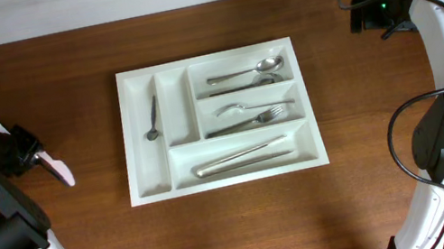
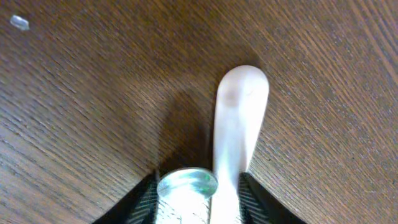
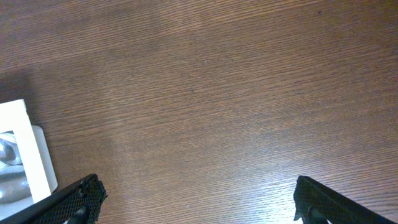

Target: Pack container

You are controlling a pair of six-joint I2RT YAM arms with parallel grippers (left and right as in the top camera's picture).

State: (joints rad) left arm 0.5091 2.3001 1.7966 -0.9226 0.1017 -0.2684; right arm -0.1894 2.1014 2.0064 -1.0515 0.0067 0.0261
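The container (image 1: pixel 153 190) is a large white cutlery tray at the table's middle. It holds a small spoon (image 1: pixel 150 119) in a narrow compartment, spoons (image 1: pixel 245 73), forks (image 1: pixel 248 116) and knives (image 1: pixel 241 156) in the long ones. My left gripper (image 1: pixel 30 151) is at the far left, closing on a white-ended utensil (image 1: pixel 57 168) that sticks out toward the tray. In the left wrist view the utensil (image 2: pixel 239 118) sits between the fingers (image 2: pixel 199 196) beside a shiny round metal piece (image 2: pixel 186 183), just above the wood. My right gripper (image 1: pixel 363 17) is open and holds nothing, far right at the back.
The right wrist view shows the open fingers (image 3: pixel 199 193) over brown wood, with the tray's corner (image 3: pixel 22 143) at the left edge. Both arm bases stand at the table's front corners. A small clear speck (image 2: pixel 20 23) lies on the wood.
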